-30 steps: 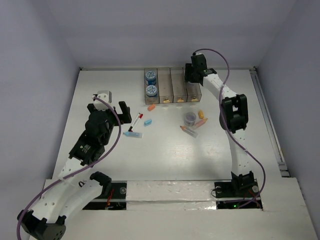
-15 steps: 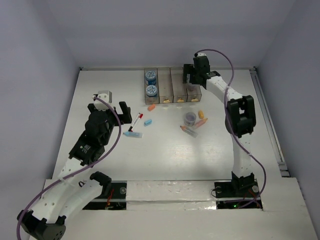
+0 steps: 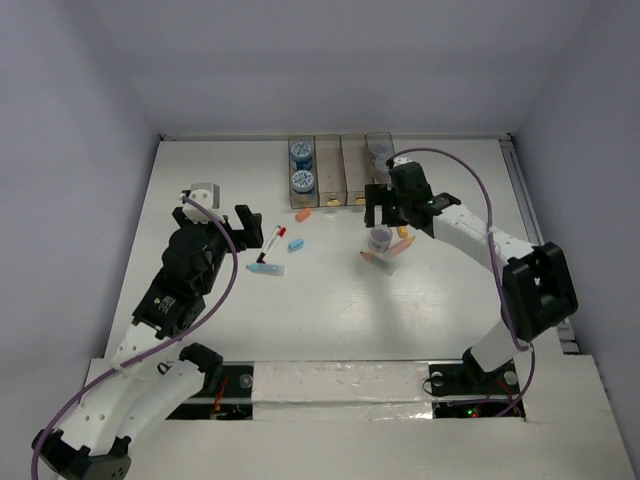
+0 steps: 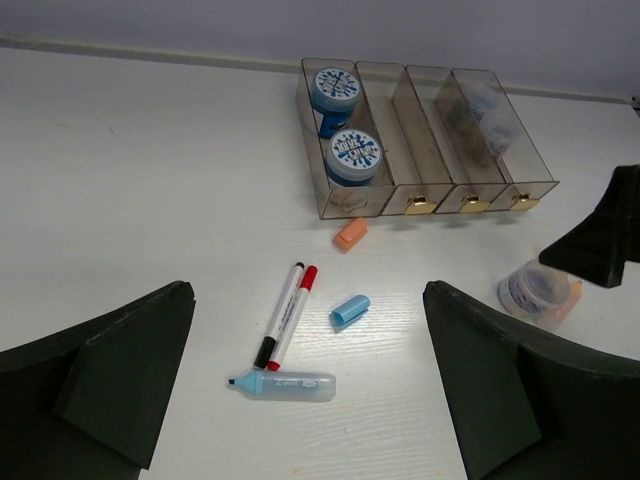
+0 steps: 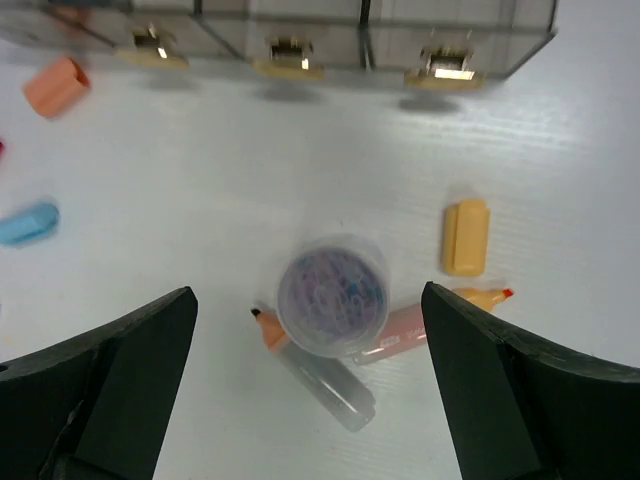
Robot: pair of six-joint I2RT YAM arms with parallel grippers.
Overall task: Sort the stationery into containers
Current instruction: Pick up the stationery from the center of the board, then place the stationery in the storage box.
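Right gripper hung with jaws wide apart, holding nothing, directly over the purple round piece, centred between them; being round, it set no axis. Sticks touched it at 4 and 6 o'clock. Bins lay at 12 on the table. Left gripper, likewise spread, was well apart

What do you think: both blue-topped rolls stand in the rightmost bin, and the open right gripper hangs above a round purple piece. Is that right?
No. The left wrist view shows both blue-topped rolls in the leftmost bin, not the rightmost; the rest is correct.
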